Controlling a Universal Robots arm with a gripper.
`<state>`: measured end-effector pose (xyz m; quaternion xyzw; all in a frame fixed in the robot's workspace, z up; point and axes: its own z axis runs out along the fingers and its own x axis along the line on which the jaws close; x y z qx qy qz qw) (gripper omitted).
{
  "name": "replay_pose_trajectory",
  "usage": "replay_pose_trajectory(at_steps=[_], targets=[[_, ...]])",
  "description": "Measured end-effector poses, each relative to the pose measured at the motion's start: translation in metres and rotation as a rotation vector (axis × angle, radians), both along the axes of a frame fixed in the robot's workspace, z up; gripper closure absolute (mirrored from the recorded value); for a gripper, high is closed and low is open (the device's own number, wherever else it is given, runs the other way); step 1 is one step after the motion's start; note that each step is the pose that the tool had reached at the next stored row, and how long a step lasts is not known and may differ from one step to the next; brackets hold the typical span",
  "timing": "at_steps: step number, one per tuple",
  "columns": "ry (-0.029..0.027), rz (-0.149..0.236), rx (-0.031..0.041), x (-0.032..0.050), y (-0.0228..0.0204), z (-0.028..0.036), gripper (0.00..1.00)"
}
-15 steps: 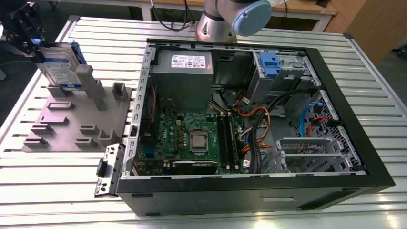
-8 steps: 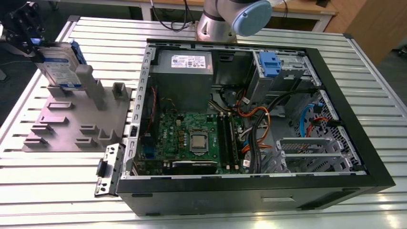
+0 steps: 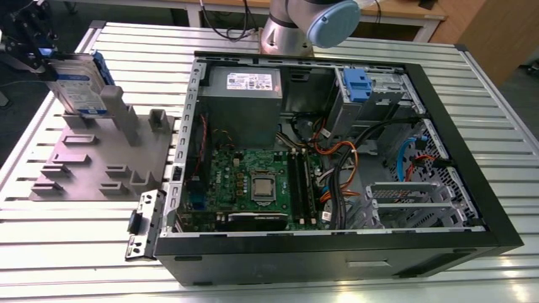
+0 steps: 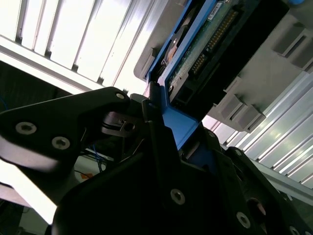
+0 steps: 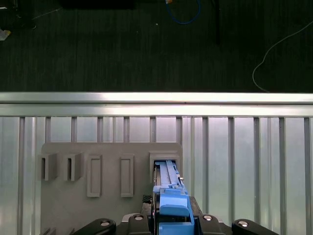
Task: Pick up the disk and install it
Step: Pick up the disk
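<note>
Exterior view, 10 o'clock: gripper (image 3: 47, 62) clamped on the disk (image 3: 80, 88), which stands upright in a slot of the grey fixture (image 3: 93, 170). Slatted aluminium table (image 3: 67, 252) lies beneath. Open computer case (image 3: 495, 208) sits at the fixture's 3 o'clock. First wrist view: dark carpet (image 5: 122, 44) lies beyond the table edge.

Label on disk (image 3: 82, 95): white with a blue band, print too small to read.
Sticker on power supply (image 3: 244, 110): white, print too small to read.

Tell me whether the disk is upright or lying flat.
Upright: the disk stands on edge at the grey fixture, gripper clamping its blue tab.
</note>
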<state>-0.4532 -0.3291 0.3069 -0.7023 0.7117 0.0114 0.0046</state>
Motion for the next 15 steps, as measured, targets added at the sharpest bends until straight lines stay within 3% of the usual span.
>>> replay_pose_trajectory(at_steps=[15], targets=[[0.0000, 0.000, 0.0000, 0.0000, 0.0000, 0.0043, 0.64]])
